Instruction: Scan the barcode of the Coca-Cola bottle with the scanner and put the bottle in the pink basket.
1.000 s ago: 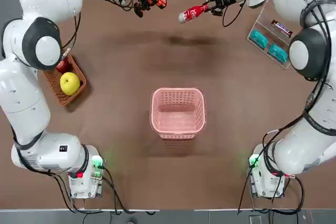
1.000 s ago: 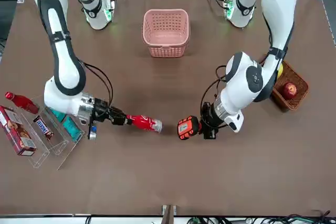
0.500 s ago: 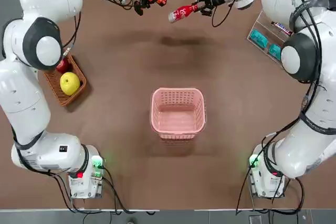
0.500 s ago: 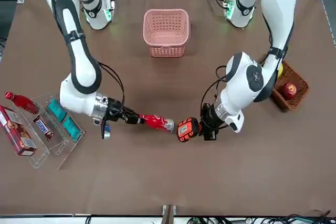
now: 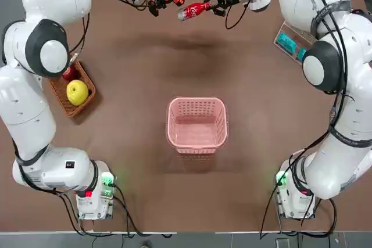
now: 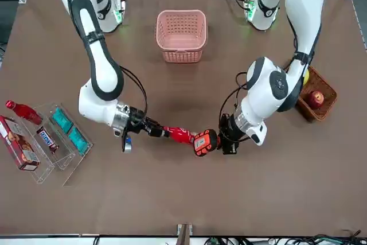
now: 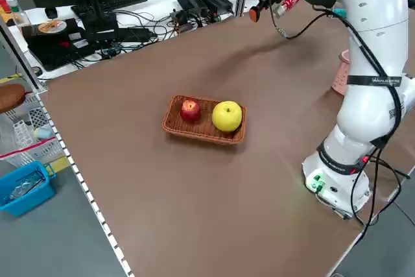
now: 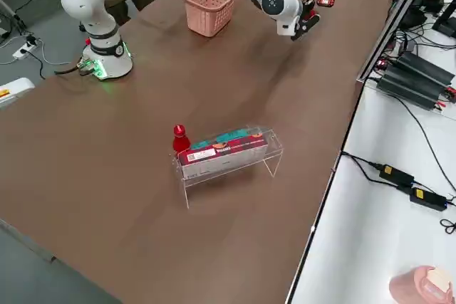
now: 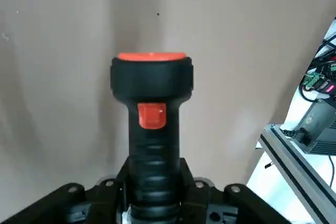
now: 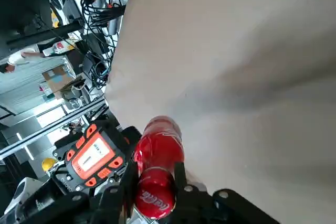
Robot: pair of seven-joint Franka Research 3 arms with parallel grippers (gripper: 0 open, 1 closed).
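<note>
Right gripper (image 10: 157, 195), closed on Coca-Cola bottle (image 10: 160, 166), now nearer the scanner (image 6: 206, 142) than before. Left gripper (image 9: 155, 203) still grips scanner, unmoved. We see pink basket (image 5: 197, 125) unmoved, mid-table.

my left gripper (image 9: 155, 203) hides the lower grip of the scanner (image 9: 153, 129). in the front view the scanner covers the far end of the bottle (image 6: 179, 135) in my right gripper (image 6: 166, 133); its barcode i cannot make out.
</note>
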